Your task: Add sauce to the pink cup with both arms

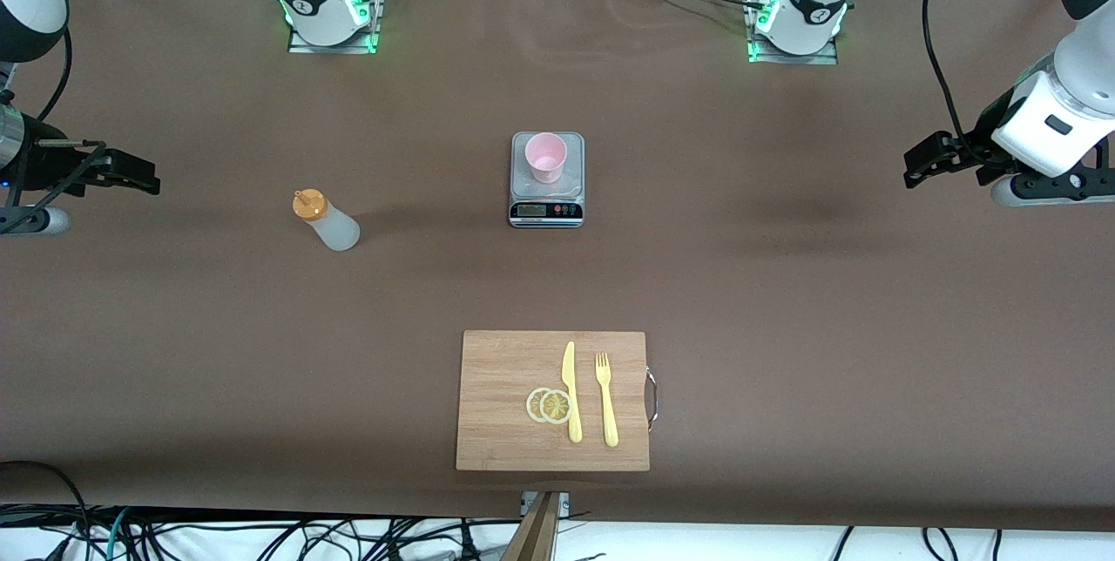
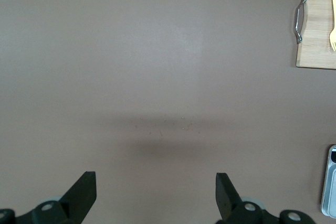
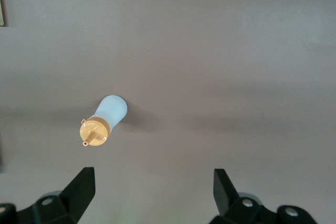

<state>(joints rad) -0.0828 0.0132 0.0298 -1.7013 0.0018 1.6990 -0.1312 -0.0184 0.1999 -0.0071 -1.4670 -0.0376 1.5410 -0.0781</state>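
Both claws gape wide and empty, left claw point(image 1: 915, 167) mid-right, right claw point(image 1: 144, 178) mid-left, sauce bottle point(image 1: 326, 219) untouched

Pale pink cup point(image 1: 546, 157), whitish bottle point(image 1: 331, 224) with orange cap, yellow knife point(image 1: 571, 391) and fork point(image 1: 605, 398), brown table point(image 1: 784, 282).

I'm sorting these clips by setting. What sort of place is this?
Most likely a robotics lab set up as a mock kitchen: arm bases bolted to a brown-covered table, loose cables along its edge, and a pink cup on a digital scale near a cutting board.
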